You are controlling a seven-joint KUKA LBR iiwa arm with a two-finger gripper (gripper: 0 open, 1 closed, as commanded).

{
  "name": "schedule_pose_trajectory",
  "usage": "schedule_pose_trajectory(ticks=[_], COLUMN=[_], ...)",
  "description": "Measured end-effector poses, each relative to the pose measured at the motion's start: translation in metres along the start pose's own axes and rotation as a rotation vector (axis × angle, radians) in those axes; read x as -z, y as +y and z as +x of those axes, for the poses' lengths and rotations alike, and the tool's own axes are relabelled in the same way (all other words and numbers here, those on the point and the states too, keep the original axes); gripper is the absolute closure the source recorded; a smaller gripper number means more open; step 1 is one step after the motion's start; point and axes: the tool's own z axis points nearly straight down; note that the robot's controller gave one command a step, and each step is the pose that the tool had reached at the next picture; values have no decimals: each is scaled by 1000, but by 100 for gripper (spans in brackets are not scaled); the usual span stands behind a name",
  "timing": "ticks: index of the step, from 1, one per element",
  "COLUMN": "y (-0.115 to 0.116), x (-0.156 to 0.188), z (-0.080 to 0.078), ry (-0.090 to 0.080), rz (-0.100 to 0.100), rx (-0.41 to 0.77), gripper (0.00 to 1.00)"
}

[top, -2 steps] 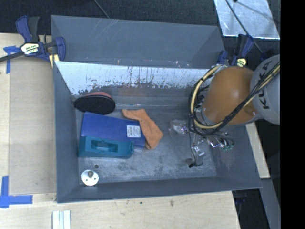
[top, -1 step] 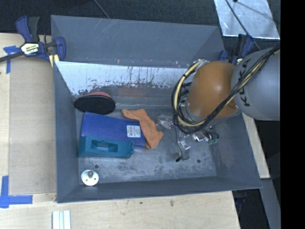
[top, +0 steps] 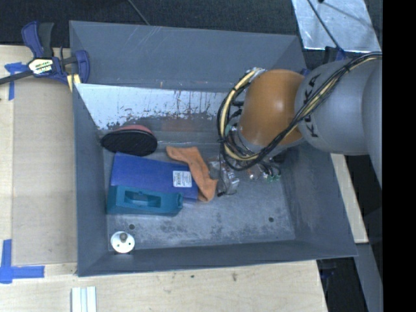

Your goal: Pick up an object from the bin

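Note:
My gripper (top: 224, 179) is low in the middle of the bin, its metal fingers just right of an orange cloth-like strip (top: 195, 166) that lies bent across the floor. The fingertips touch or nearly touch the strip's lower end near a blue flat pack (top: 146, 172) with a white label. A teal plastic block (top: 143, 201) lies on the pack's lower edge.
A black oval brush with a red rim (top: 130, 140) lies at the back left. A small round silver cap (top: 122, 242) sits in the front left corner. The arm and its orange dome cover the bin's back right; bare floor lies front right.

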Motion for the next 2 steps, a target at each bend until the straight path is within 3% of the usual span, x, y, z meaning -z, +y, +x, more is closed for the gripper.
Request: schedule_pose_trajectory(ticks=[2], y=[0], x=[3], z=[1], ry=[2], rz=[-1], rx=[-1], gripper=[100])
